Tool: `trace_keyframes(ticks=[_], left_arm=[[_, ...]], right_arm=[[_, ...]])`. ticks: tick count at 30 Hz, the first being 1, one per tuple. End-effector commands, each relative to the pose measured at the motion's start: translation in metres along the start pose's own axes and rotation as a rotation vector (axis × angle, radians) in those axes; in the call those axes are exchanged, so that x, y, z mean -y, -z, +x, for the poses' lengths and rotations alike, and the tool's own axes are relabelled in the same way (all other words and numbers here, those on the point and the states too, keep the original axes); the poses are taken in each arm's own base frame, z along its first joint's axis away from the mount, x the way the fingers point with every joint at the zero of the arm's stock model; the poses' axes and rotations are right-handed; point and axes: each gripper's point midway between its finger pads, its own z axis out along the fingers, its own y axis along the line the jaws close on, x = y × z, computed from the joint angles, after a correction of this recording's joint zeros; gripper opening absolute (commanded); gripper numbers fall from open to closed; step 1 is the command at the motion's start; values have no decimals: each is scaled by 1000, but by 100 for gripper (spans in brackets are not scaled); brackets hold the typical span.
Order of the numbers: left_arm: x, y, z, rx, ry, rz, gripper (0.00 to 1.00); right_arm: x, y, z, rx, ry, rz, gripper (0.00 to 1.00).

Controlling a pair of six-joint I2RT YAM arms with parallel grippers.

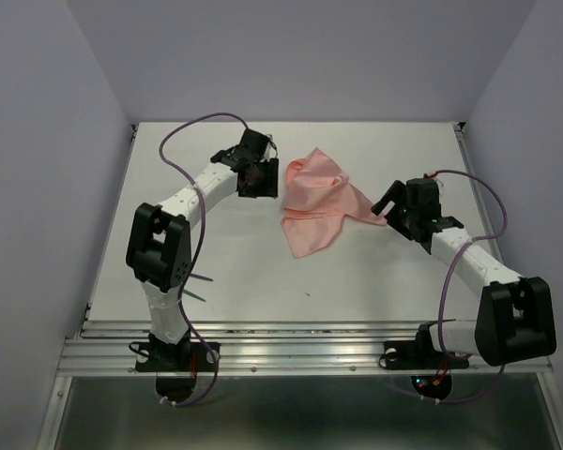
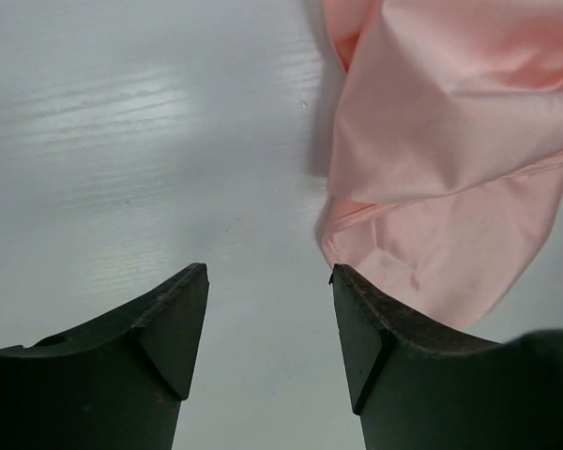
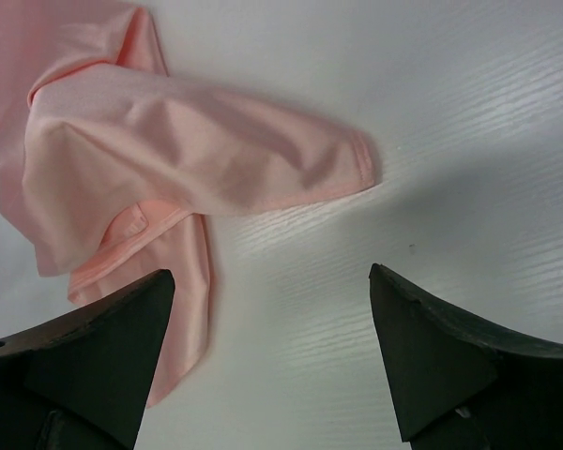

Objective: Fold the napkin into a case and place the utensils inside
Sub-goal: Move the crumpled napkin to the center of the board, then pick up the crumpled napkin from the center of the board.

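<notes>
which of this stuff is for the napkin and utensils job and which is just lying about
For the job: napkin, crumpled; utensils, only thin tips showing by the left arm.
Just lying about: small dark speck.

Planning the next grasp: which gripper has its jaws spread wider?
The right gripper: its jaws stand far apart in its wrist view, while the gap of the left gripper is clearly narrower.
</notes>
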Motion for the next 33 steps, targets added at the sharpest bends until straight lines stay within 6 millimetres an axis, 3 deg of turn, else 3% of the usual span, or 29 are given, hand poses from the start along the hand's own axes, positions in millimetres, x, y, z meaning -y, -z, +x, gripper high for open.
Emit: trace_keyframes(ticks=[1,3,7,11,16,24,29,30,31,32,33], left_arm=[[9,-8,23,-7,-26,35,68],[7,-19,28,-15,-28,37,70],[23,-37,24,-5,-32,117,70],[28,-56,20,-11,-19,135,58],[34,-65,12,-7,-17,158,57],[37,-82,18,-37,-3,193,53],[49,-84,23,-60,13,264,40],[50,-85,24,-62,16,270,35],[50,-85,23,-61,20,270,27],[50,-85,22,-57,26,270,12],[50,-86,22,-55,27,269,7]], right_arm=[[8,-7,-31,72,26,-2,87],[13,-14,-35,69,55,22,80],[23,-38,-28,8,134,62,79],[30,-58,-21,-38,179,94,78],[23,-70,-14,-73,180,46,75],[19,-81,1,-121,148,4,61],[20,-80,0,-111,143,7,44],[20,-80,1,-109,139,10,36],[20,-79,-1,-106,137,9,34],[19,-78,-2,-102,134,7,24],[18,-78,-2,-102,131,7,20]])
